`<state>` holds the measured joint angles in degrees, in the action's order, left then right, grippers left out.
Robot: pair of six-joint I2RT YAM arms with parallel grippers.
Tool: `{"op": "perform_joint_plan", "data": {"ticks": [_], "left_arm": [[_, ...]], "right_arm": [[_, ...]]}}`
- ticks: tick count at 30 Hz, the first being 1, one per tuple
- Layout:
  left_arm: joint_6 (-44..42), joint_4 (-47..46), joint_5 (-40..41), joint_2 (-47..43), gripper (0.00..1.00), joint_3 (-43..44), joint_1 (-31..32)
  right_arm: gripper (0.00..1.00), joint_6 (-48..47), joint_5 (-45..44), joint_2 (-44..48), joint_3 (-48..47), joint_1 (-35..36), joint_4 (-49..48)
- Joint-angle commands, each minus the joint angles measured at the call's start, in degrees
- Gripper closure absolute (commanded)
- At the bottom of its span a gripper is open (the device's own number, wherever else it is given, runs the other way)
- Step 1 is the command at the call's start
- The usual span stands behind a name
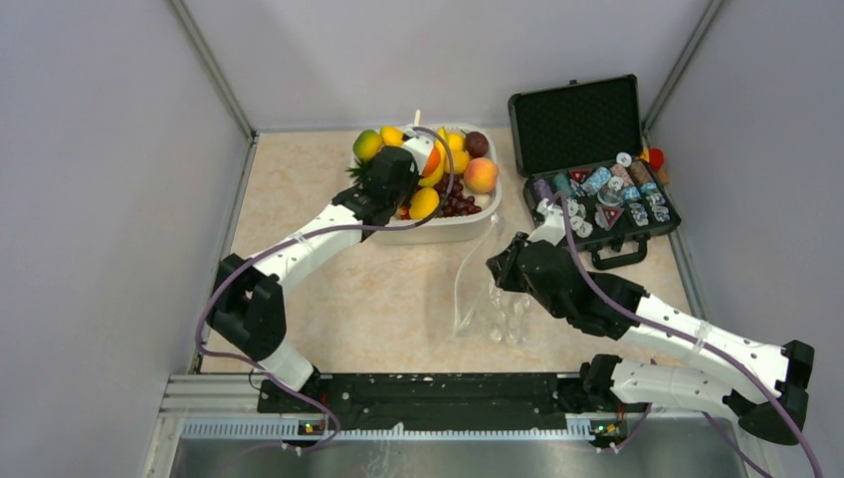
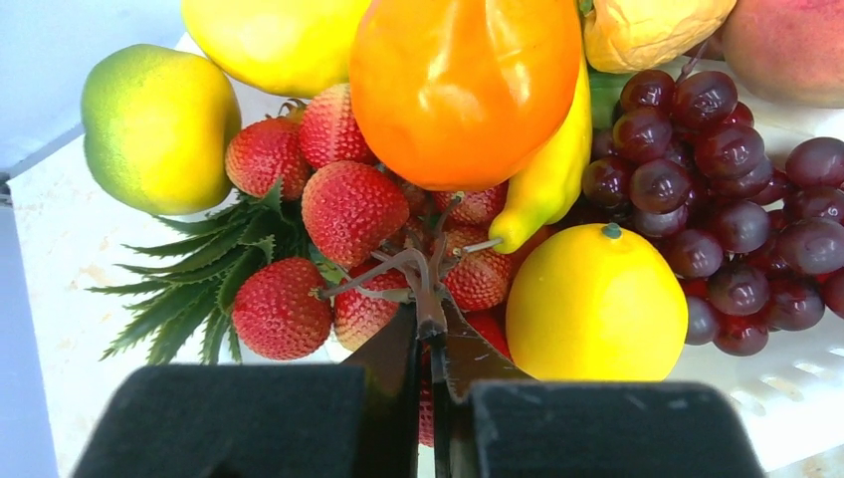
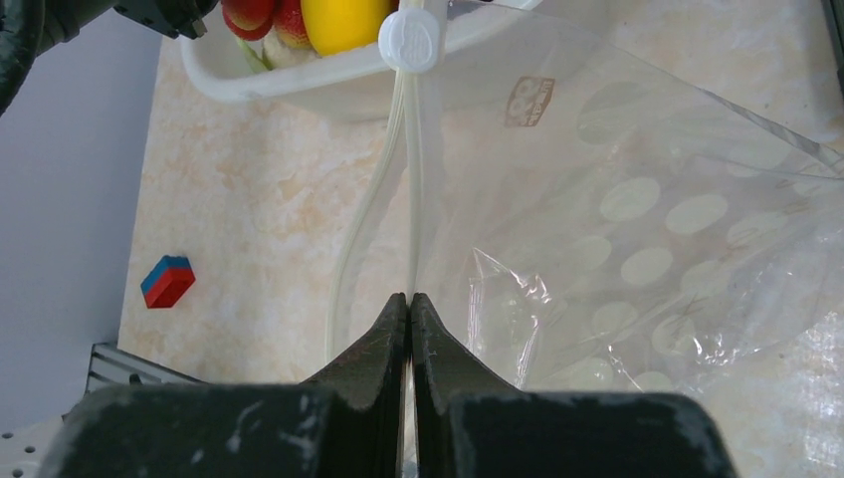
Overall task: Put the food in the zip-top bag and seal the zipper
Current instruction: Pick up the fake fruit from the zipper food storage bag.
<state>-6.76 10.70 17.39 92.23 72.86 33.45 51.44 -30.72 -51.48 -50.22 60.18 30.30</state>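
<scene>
Left wrist cam: left gripper [image 2: 430, 321] is clamped tight on the thin grey stem [image 2: 396, 267] of the lychee bunch [image 2: 348, 214], jaws meeting w/ only the stem between them. The bunch lies in the white tub [image 1: 438, 235], crowded by the orange [image 2: 463, 90] just above it. A banana [image 2: 549, 174] tip and a lemon [image 2: 595, 304] sit right beside the stem, grapes [image 2: 717, 189] further right.

Right wrist cam: right gripper [image 3: 410, 304] is pinched closed on one lip of the zipper [image 3: 413, 179]. The other lip bows away to the left, so the mouth of the zip-top bag [image 3: 647, 229] looks part open. The slider [image 3: 410, 40] is at the far end, near the tub. Top view shows the bag hanging from the right gripper, between tub and right arm, just beside the tub's near-right corner.

Step in hand, as I read it: lift the lychees out & carry them to the bag. To do it well:
- Pull straight up & slow, since the orange may roll or drag along w/ the lychees.
- Keep the wrist level. The stem grip is thin, and a swing could slip it.
- The mouth gap looks narrow, so the right arm prob. needs to raise its lip so the opening faces the tub before any drop.
- Come in over the open stretch, not over the slider.
</scene>
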Motion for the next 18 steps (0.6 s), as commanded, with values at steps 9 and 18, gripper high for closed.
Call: {"op": "perform_joint_plan", "data": {"ticks": [9, 18], "left_arm": [[0.01, -1.51, 2.76, -10.54, 1.0, -0.72, -0.14], [-1.95, 0.99, 6.1, -12.67, 1.0, 0.27, -0.14]], "right_arm": [[1.0, -0.47, -0.48, 2.5, 1.24, -0.34, -2.8], [1.0, -0.02, -0.6, 2.83, 2.01, -0.35, -3.28]]}}
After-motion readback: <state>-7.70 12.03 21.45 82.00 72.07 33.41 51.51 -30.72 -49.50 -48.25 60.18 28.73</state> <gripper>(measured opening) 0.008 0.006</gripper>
